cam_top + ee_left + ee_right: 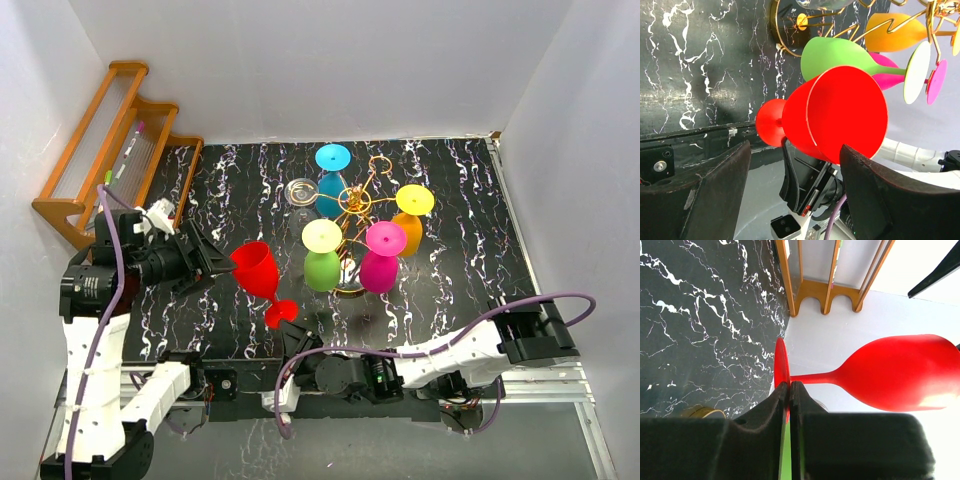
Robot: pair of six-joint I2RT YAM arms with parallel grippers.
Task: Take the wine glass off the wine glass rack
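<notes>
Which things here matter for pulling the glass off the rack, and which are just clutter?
Job: red glass, foot pinched in the right gripper; open left gripper at its bowl; gold rack.
Clutter: green, pink, orange, blue and clear glasses hanging on the rack; wooden shelf.

i find open mat far-left of the wine glass rack; the red wine glass blocks near-left, green glass and pink glass its near side.

- The left arm had white moulded links, black motor joints and a purple cable.
- The right arm looked the same, with its own purple cable.
- The left fingers were broad, matte black and scuffed.
- The right fingers were black and flat-faced.
</notes>
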